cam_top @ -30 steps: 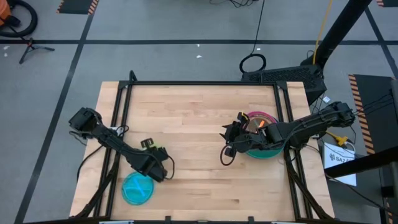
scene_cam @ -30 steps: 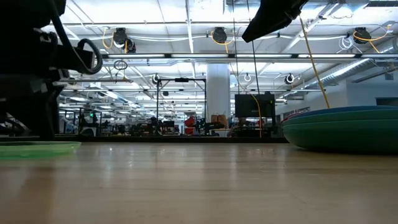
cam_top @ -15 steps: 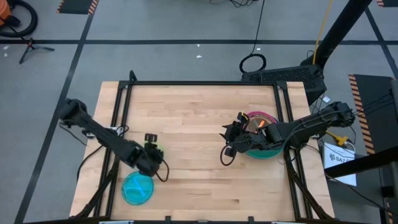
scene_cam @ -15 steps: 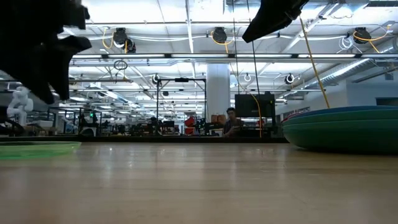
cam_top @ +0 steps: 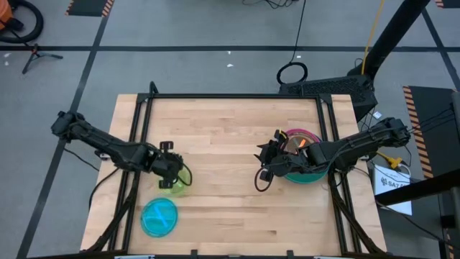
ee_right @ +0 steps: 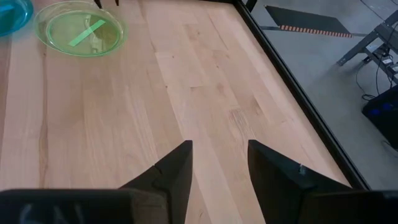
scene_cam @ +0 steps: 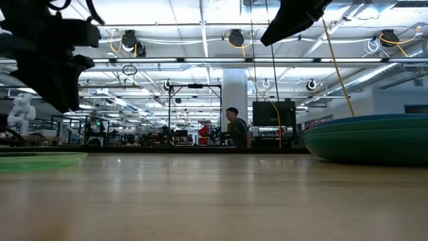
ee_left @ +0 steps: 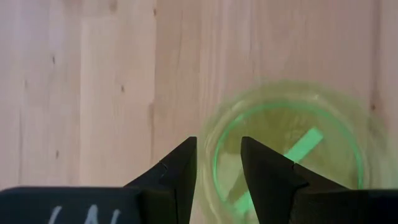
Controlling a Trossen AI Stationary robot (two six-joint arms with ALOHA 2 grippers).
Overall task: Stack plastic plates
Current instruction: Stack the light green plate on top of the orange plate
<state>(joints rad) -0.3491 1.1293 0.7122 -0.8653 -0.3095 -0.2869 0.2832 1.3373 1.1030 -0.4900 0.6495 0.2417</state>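
A lime plate [ee_left: 292, 149] lies flat on the wooden table, left of the middle. My left gripper [ee_left: 217, 165] hangs open above its rim, touching nothing; in the high view it [cam_top: 175, 171] partly hides the lime plate [cam_top: 177, 185]. A cyan plate [cam_top: 158, 217] lies nearer the front edge. At the right edge stands a stack of plates with a teal one [cam_top: 307, 177] at the bottom and a magenta rim [cam_top: 307, 134] showing. My right gripper [ee_right: 219, 158] is open and held high beside that stack, over bare wood.
A black frame [cam_top: 230, 96] runs along the table's far edge and both sides. Bare wood [cam_top: 223, 144] lies between the lime plate and the stack. In the low view the teal stack [scene_cam: 374, 137] rises at the right and the lime plate [scene_cam: 40, 160] lies flat at the left.
My left gripper has risen and drawn back from beside the cyan plate toward the table's far-left, rolling its wrist as it went; its fingers now hang over the lime plate. Both plates have stayed where they lay.
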